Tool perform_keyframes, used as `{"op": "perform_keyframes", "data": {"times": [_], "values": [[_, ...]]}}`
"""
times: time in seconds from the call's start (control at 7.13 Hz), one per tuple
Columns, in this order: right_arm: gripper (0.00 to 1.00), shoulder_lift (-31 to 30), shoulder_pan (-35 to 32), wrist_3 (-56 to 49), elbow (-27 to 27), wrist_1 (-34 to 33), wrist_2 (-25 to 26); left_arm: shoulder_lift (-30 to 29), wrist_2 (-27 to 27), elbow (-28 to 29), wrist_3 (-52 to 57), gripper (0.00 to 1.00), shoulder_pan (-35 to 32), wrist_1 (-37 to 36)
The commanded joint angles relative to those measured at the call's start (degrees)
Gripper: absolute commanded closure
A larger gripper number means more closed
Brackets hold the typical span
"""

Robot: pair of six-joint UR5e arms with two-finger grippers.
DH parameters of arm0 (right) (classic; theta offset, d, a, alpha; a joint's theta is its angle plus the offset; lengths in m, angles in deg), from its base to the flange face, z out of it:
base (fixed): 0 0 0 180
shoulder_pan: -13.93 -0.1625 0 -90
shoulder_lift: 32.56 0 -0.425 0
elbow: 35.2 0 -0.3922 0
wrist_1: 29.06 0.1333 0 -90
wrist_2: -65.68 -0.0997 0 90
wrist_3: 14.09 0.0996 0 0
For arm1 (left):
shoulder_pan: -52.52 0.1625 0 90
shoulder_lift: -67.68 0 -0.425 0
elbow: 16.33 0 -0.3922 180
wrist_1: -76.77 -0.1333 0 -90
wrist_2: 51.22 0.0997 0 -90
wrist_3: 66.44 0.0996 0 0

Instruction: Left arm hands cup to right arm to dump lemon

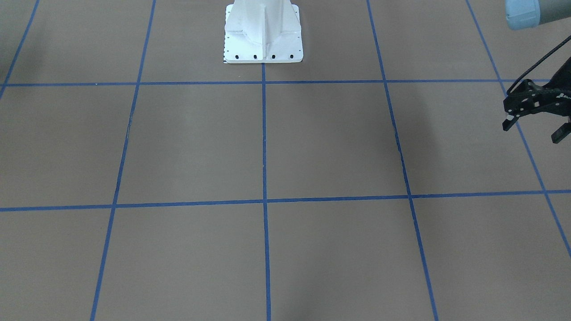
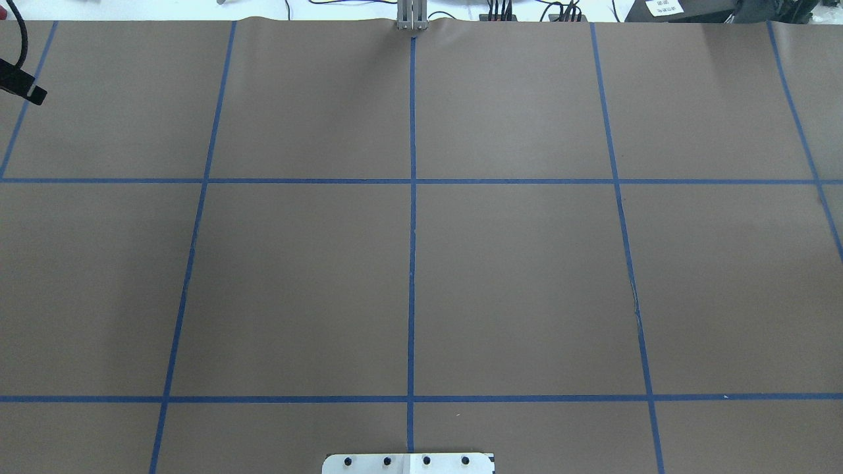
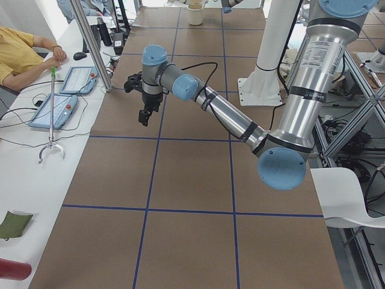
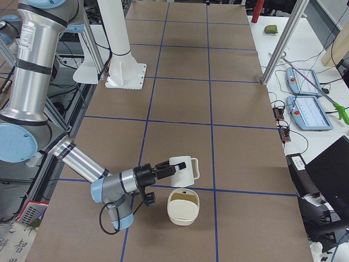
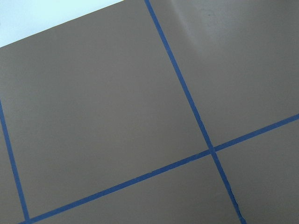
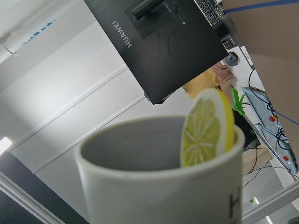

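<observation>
Table [image 2: 527, 263]: brown paper surface divided into large squares by blue tape [image 2: 412, 263].

Left arm [image 3: 240, 123]: reaches out from the robot's edge toward the operators' edge, at the table's left end.

Left gripper [image 1: 534, 128]: hangs above the table near the left end. Its two fingers are spread apart with nothing between them. The white lettering on its body is cut off at the front view's edge and cannot be read.

Right arm [image 4: 82, 161]: reaches high over the table's right end, its forearm pointing away from the robot's edge.

Right gripper [image 4: 170, 169]: meets the side of the cup. The fingers are clamped on it.

Cup [image 4: 182, 169]: white with a handle, near the table's right end and about midway between the robot's edge and the operators' edge. Dark lettering on its side [image 6: 236, 205] is not legible.

Lemon slice [image 6: 208, 128]: stands inside the cup against the wall, with its top above the rim.

Cream container [image 4: 183, 206]: sits on the table, lower than the cup, near the right end.

Monitor [image 6: 159, 42]: black back panel marked "HUAWEI".

Pedestal [image 1: 263, 31]: white, bolted down at the middle of the robot's edge.
</observation>
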Motion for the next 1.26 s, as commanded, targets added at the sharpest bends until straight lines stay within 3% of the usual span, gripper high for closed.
{"op": "perform_keyframes", "data": {"times": [0.0,1.12], "values": [[1.0,0.12,0.09,0.96,0.37,0.2,0.16,0.0,0.0,0.02,-0.01,0.0,0.0,0.0],[1.0,0.12,0.0,14.49,-0.15,5.12,2.09,0.0,0.0,0.37,-0.01,0.0,0.0,0.0]]}}
